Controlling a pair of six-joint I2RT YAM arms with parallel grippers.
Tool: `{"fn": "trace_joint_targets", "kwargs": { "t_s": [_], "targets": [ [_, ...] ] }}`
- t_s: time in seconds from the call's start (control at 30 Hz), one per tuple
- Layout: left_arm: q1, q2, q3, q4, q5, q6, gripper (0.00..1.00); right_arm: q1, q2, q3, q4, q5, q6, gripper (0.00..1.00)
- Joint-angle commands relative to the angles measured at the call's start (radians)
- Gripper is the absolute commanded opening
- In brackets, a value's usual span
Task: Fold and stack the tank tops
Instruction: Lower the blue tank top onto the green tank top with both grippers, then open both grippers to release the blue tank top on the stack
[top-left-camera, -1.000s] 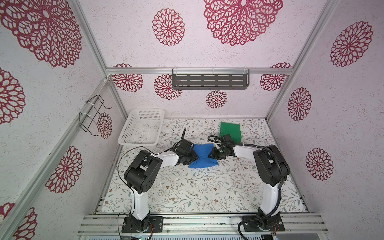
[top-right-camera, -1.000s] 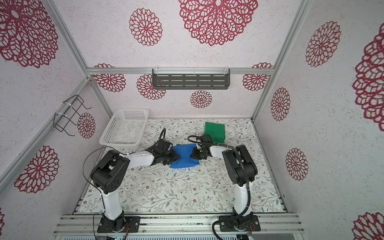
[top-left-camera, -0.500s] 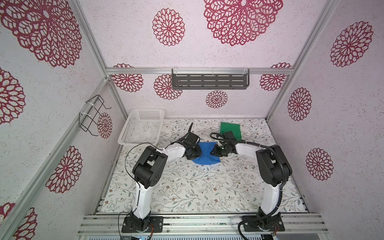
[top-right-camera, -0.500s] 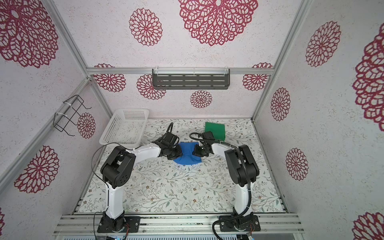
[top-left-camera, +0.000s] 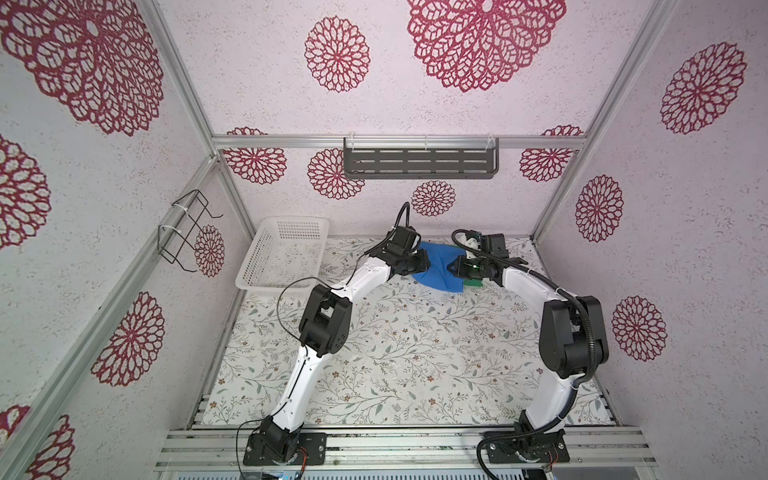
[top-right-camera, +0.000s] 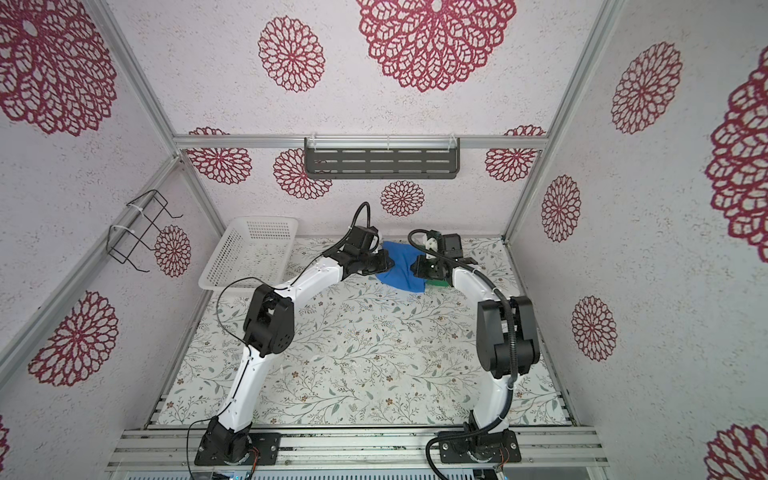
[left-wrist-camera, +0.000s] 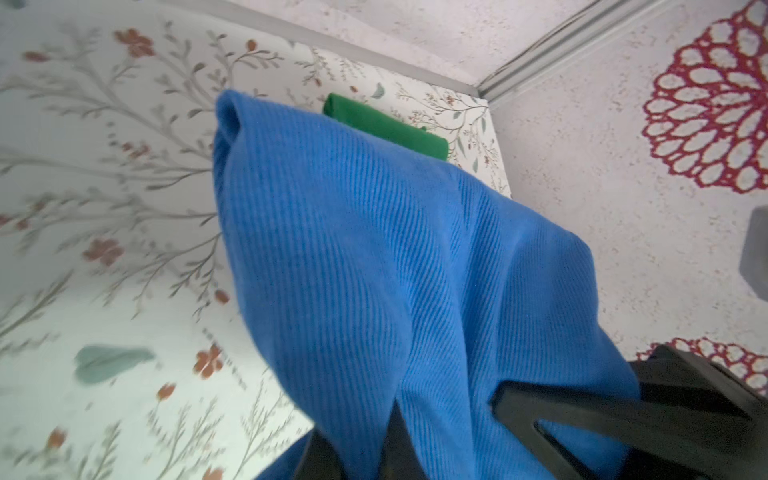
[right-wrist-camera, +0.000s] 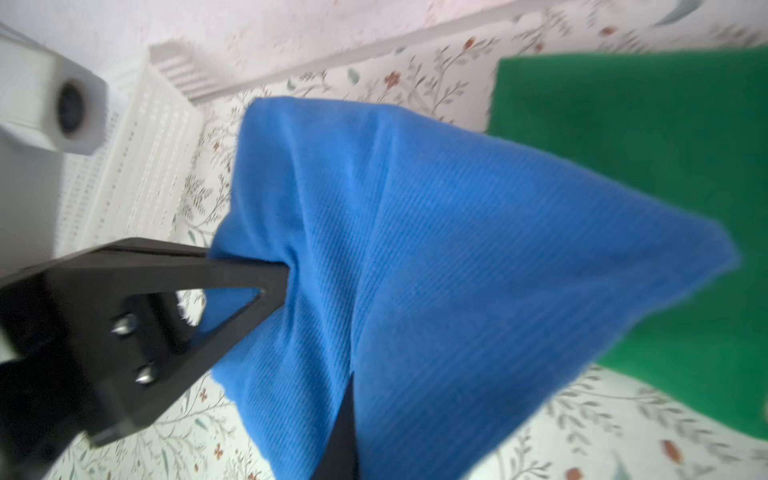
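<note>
The blue tank top (top-left-camera: 436, 270) is gripped at 2 edges, by the left gripper (top-left-camera: 423, 264) and the right gripper (top-left-camera: 454, 266), and is hung above the far end of the table (top-left-camera: 395, 332), beside the folded green tank top (top-left-camera: 473, 284).

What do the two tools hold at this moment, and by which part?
Both hold the blue tank top: the left tool pinches one side edge, the right tool the opposite one. Whether hem or strap cannot be told.
</note>
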Motion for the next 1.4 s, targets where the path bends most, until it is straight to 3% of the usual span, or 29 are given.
{"fn": "trace_joint_targets", "kwargs": {
  "t_s": [0.0, 0.17, 0.33, 0.5, 0.83, 0.93, 1.0, 1.1, 1.2, 1.37],
  "targets": [
    [-0.006, 0.105, 0.158, 0.011, 0.093, 0.072, 0.0, -0.041, 0.015, 0.096, -0.024, -0.048, -0.049, 0.0],
    [-0.008, 0.249, 0.369, 0.004, 0.109, 0.005, 0.0, -0.113, 0.057, 0.166, -0.058, -0.079, -0.061, 0.0],
    [-0.008, 0.302, 0.391, 0.117, 0.074, -0.074, 0.0, -0.166, 0.091, 0.221, -0.093, -0.1, -0.094, 0.0],
    [-0.023, 0.401, 0.513, 0.184, 0.052, -0.144, 0.0, -0.203, 0.136, 0.248, -0.101, -0.125, -0.13, 0.0],
    [-0.041, 0.493, 0.518, 0.257, -0.023, -0.198, 0.02, -0.221, 0.255, 0.239, -0.03, -0.159, -0.128, 0.0],
    [-0.037, 0.502, 0.515, 0.273, -0.031, -0.195, 0.33, -0.226, 0.311, 0.259, -0.031, -0.146, -0.127, 0.0],
    [-0.03, 0.475, 0.505, 0.237, -0.047, -0.161, 0.51, -0.231, 0.324, 0.271, -0.034, -0.125, -0.128, 0.16],
    [-0.009, 0.337, 0.39, 0.179, -0.095, -0.062, 0.66, -0.24, 0.321, 0.334, -0.09, -0.069, -0.145, 0.44],
    [0.024, 0.119, 0.184, 0.196, -0.157, 0.021, 0.89, -0.245, 0.301, 0.418, -0.176, -0.014, -0.17, 0.6],
    [0.07, -0.185, -0.012, 0.059, -0.268, 0.195, 0.96, -0.245, 0.192, 0.441, -0.227, 0.087, -0.178, 0.73]
  ]
}}
